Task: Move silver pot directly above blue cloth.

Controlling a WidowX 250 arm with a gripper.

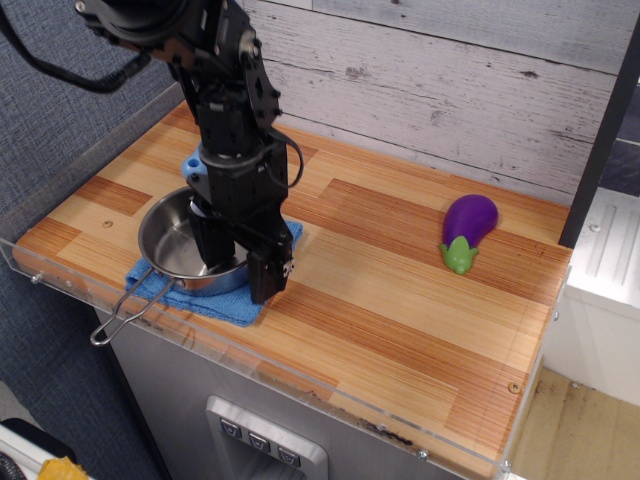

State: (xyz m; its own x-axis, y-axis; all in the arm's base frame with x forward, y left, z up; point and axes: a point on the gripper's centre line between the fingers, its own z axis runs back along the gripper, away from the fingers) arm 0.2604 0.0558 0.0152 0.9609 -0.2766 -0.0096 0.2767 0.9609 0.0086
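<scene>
The silver pot [172, 243] is a shallow shiny steel pan with a thin wire loop handle reaching past the front left edge. It sits on the blue cloth [215, 300], a folded blue towel at the front left of the wooden counter. My black gripper [240, 275] has come down over the pot's right rim. One finger stands inside the pot, the other finger [268, 275] outside it on the cloth. The jaws stand apart astride the rim. The arm hides the pot's right half.
A small scoop with a light-blue handle [194, 166] lies behind the pot, mostly hidden by the arm. A purple toy eggplant [466, 228] lies at the right. A clear plastic lip [60, 280] runs along the counter's front and left edges. A plank wall stands behind.
</scene>
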